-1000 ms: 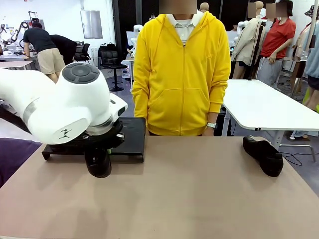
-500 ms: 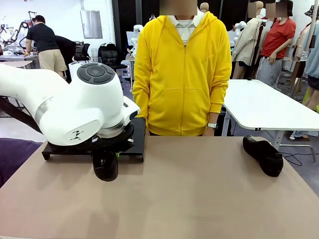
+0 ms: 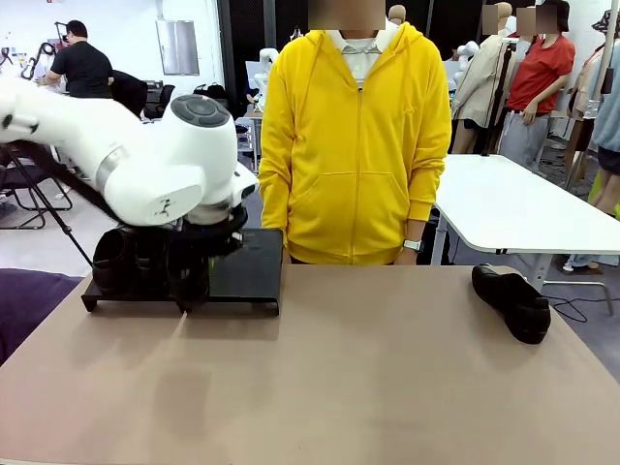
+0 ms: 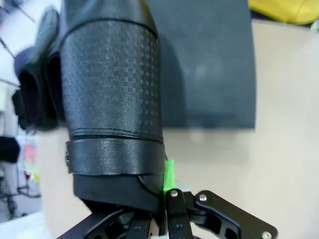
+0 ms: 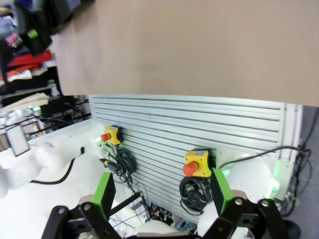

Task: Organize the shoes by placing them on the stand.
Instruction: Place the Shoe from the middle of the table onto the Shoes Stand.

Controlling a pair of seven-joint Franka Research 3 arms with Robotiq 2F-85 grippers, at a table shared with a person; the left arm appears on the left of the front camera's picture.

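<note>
My left claw is clamped on a black shoe, one green pad pressed against the rim at its near end. I hold it over the middle of the stand, a low black rack at the far left of the surface. In my left wrist view the shoe's dotted upper runs away from me, and its far end points in over the stand's flat tray. I cannot tell whether the sole touches the tray or hangs just above it. On the left end of the stand, just beside the shoe I hold, stand other dark shoes. They are blurred in the wrist view and partly hidden by my arm in the front view, so I cannot count them. The right half of the tray lies bare and matte. One more loose shoe lies on the surface at the far right, well apart from the stand, its toe towards my side. A person in a yellow hooded jacket stands at the far edge, between the stand and that shoe. My right claw hangs with its jaws spread wide and nothing between them, down by the surface's near edge, facing a slatted panel with two yellow boxes with red buttons.
</note>
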